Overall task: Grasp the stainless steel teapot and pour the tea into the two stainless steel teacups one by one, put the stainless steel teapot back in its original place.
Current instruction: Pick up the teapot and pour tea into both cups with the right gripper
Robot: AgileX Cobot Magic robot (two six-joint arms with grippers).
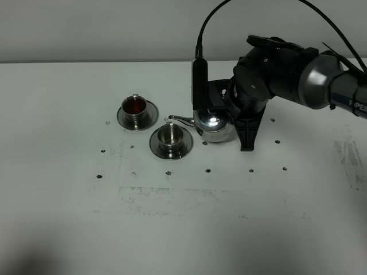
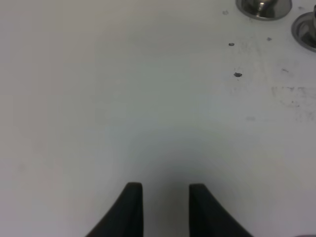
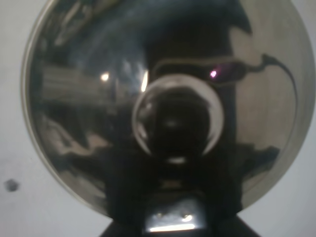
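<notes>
The stainless steel teapot (image 1: 213, 127) is beside the near teacup, its thin spout (image 1: 178, 119) pointing left toward the two cups. My right gripper (image 1: 225, 110) is over it and shut on its handle. In the right wrist view the domed lid (image 3: 98, 98) and knob (image 3: 175, 118) fill the frame, with the gripper (image 3: 173, 219) on the handle. The far teacup (image 1: 136, 110) on its saucer holds reddish-brown tea (image 1: 136, 105). The near teacup (image 1: 170, 136) on its saucer shows a grey inside. The coaster is hidden. My left gripper (image 2: 165, 197) is open over bare table.
The white table (image 1: 183, 217) carries small dark screw holes and scuff marks. My right arm (image 1: 298, 74) and its cable reach in from the right edge. In the left wrist view the rims of two saucers (image 2: 264, 9) (image 2: 307, 30) show at one corner.
</notes>
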